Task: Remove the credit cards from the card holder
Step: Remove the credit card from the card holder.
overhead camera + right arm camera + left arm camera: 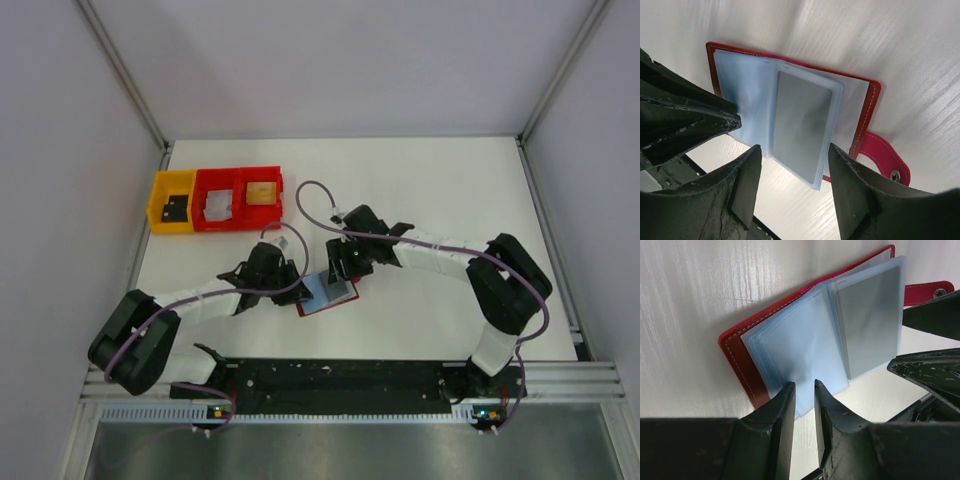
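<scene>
Wallet (325, 295) lies open on table (450, 200), between both arms. Left gripper (804, 385): jaws nearly shut at edge of blue sleeve (795, 345); pinching or not, cannot tell. Right gripper (795, 150): jaws wide apart, either side of grey card (802, 125), which sits in wallet.
</scene>
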`<state>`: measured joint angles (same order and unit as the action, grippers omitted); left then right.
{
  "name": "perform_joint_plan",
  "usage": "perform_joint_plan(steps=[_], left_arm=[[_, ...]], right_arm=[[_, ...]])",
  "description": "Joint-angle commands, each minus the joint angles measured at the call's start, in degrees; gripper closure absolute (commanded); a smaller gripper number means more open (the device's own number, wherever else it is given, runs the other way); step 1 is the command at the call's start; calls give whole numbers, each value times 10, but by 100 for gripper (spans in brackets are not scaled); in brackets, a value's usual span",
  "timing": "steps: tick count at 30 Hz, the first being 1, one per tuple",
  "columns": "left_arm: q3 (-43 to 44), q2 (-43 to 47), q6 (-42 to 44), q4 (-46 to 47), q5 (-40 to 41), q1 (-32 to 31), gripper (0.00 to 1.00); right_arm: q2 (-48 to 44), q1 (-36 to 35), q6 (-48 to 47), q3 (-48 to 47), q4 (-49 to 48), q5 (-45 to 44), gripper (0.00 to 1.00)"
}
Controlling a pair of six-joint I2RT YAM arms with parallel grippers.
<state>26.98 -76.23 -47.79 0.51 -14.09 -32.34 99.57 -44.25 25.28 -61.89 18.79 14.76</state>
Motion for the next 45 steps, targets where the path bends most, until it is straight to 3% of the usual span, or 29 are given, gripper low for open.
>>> perform_joint_plan(steps=[1, 11, 15, 21, 28, 30, 39, 45], left_arm=[[-2, -17, 21, -48, 24, -4, 73], [-6, -14, 18, -42, 21, -5, 73], [-8, -11, 16, -41, 21, -5, 73], [-11, -8, 15, -39, 21, -6, 73], [-11, -7, 14, -38, 20, -6, 73], [-12, -6, 13, -38, 20, -5, 73], [-13, -4, 12, -36, 21, -5, 73], [-11, -4, 11, -37, 20, -6, 74]], right_arm=[[-29, -10, -5, -39, 7, 16, 44], [-38, -24, -18, -51, -53, 187, 52], [-30, -24, -11, -40, -41, 107, 61], [-27, -23, -11, -24, -11, 7, 64], [-26, -23, -18, -27, -8, -8, 64], [-26, -24, -23, -32, -6, 3, 61], [-16, -54, -24, -54, -12, -9, 22], [-22, -80, -45, -37, -29, -27, 20]])
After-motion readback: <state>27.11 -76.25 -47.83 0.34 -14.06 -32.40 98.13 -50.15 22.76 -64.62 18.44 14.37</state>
